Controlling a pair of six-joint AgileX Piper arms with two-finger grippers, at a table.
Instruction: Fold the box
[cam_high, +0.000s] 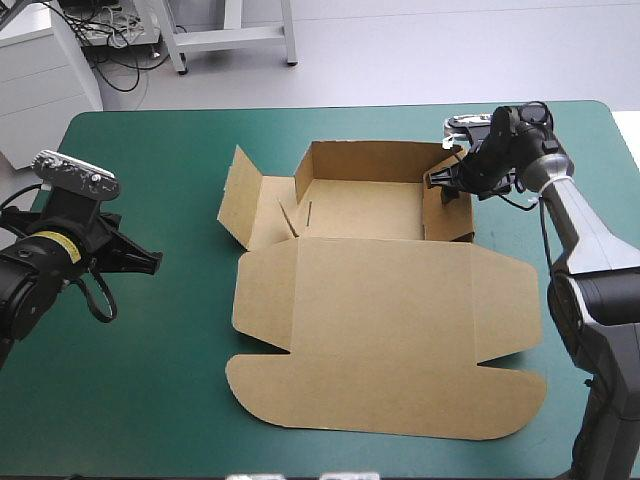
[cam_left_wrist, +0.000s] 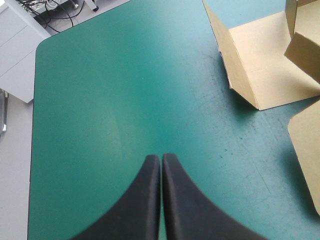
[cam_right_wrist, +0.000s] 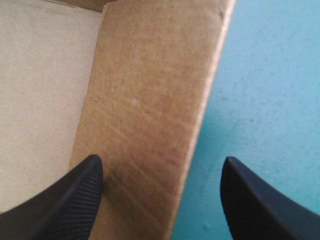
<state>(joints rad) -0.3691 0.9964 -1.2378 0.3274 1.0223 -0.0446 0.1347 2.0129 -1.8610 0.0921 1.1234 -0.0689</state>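
The box (cam_high: 380, 330) is plain brown board all over, unprinted, its cut edges a shade paler. In the right wrist view its floor (cam_right_wrist: 40, 100) reads a lighter tan than the raised wall (cam_right_wrist: 150, 100), which carries faint slanting streaks. The table's cover (cam_high: 150, 350) is an even teal-green, with small dark scuffs and specks showing in the left wrist view. The left gripper (cam_left_wrist: 161, 165) is smooth, plain black. The right gripper (cam_right_wrist: 161, 165) is black too, one finger (cam_right_wrist: 70, 205) showing a fine ribbed pattern. The left arm (cam_high: 30, 280) is black with a yellow band (cam_high: 45, 246); the right arm (cam_high: 590, 250) is black at the wrist and grey farther back.
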